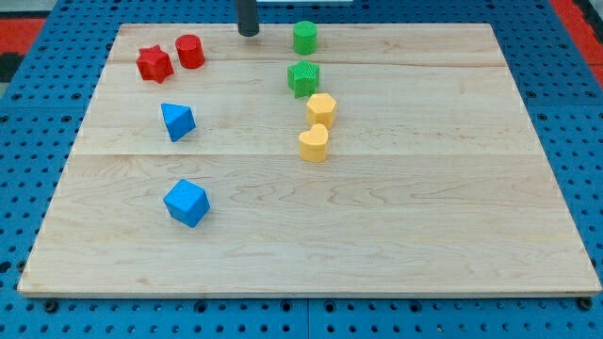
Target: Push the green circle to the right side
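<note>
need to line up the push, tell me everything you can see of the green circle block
The green circle is a short, bright green cylinder standing upright on its flat base, with a matte, plastic-like look. It sits near the view's top edge of the wooden board, about midway across. Nothing touches it: the green star-like block lies just below it with a gap between them, and my tip rests to its left, at about the same height in the view, also apart from it.

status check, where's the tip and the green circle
My tip at the view's top, left of the green circle, not touching. Circle near the top edge. Nothing to its right; green star sits just below.
</note>
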`<act>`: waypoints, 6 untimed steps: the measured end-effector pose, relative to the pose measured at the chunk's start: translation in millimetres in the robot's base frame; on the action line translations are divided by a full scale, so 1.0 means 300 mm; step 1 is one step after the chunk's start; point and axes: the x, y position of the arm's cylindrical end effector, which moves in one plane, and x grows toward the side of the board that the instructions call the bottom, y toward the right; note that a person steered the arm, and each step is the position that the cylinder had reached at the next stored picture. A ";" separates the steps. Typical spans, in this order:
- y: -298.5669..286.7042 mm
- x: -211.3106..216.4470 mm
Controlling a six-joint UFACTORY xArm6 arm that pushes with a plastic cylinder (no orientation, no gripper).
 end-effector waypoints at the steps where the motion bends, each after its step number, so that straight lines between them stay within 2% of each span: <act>1: 0.064 0.028; 3: 0.243 0.028; 6: 0.411 0.031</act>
